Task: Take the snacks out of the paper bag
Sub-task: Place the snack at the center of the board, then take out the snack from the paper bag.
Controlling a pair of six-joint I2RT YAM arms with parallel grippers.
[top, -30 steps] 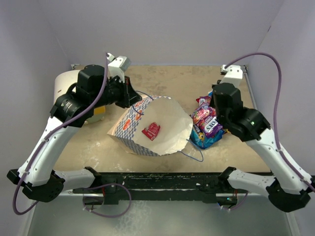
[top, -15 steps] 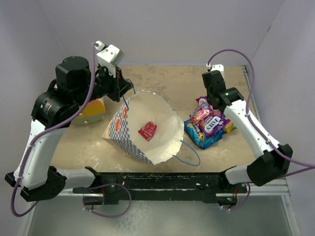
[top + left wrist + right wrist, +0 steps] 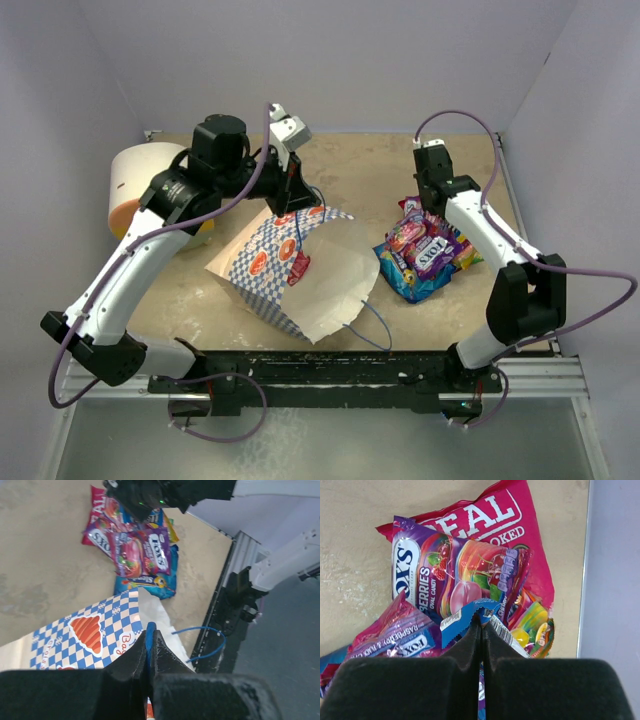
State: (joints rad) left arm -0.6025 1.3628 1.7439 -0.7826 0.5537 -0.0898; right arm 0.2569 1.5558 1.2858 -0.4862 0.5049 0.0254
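Tan table: left jaws pinch paper bag, right jaws closed.

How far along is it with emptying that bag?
Mostly done: a pile of snacks lies beside the bag. In hand: the left fingers grip the bag's blue handle, and the right fingers pinch a blue packet in the pile. Left: one red packet in the bag's mouth.

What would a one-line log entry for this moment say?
left hand shut on paper bag; right hand shut on blue packet; red packet in bag mouth; snack pile outside
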